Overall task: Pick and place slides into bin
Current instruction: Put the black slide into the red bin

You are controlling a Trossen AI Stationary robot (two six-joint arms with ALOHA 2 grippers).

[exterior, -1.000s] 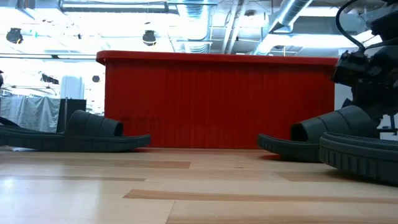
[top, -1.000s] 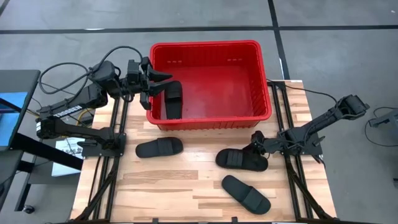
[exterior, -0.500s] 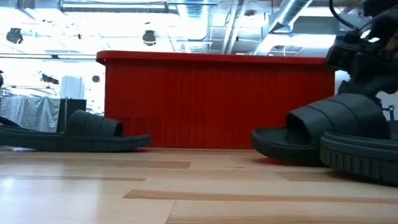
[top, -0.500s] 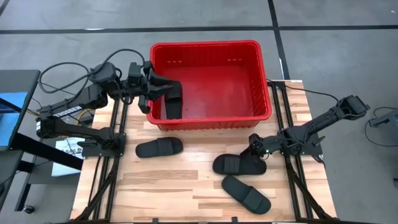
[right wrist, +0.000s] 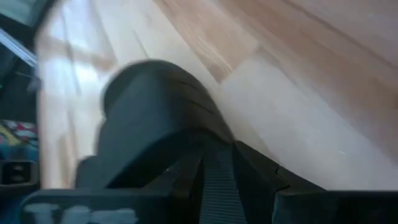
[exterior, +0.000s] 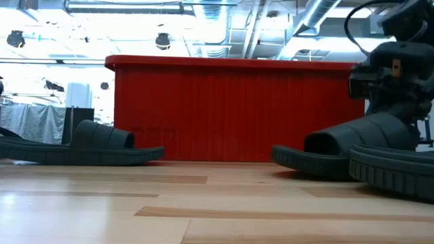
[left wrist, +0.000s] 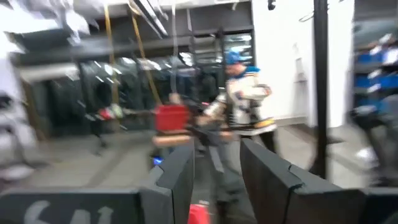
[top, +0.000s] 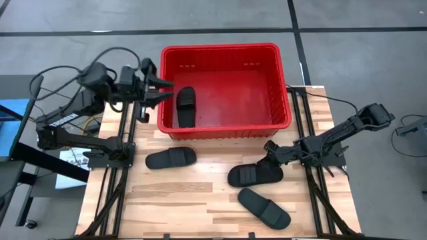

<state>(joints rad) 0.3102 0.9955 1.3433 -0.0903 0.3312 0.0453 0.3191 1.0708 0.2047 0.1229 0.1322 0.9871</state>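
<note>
The red bin (top: pixel 227 48) stands at the table's far side; one black slide (top: pixel 185 107) lies flat inside it near its left wall. My left gripper (top: pixel 159 90) is open and empty just outside the bin's left rim; its wrist view (left wrist: pixel 216 180) shows only the room. My right gripper (top: pixel 271 155) is shut on a second slide (top: pixel 253 175) at the right middle of the table. A third slide (top: pixel 171 158) lies sole down in front of the bin. A fourth (top: pixel 265 207) lies near the front edge. My right gripper pinches the slide's right end (right wrist: pixel 217 186) between its two fingers, behind the strap band (right wrist: pixel 155 106). The fingers come slanting down from the table's right. The slide is tilted, its left end (exterior: pixel 288 156) on the table and the held end raised.
The bin's near wall (exterior: pixel 237 108) stands just behind the slides. Cables run by the left arm's base (top: pixel 67 73). A person shows far off in the room in the left wrist view (left wrist: pixel 245 93). Bare wood lies at the table's front left (top: pixel 167 207).
My left gripper has drawn back from over the bin toward the table's left; the slide it was beside now lies flat in the bin. My right gripper has moved a little toward the table's left with its slide.
</note>
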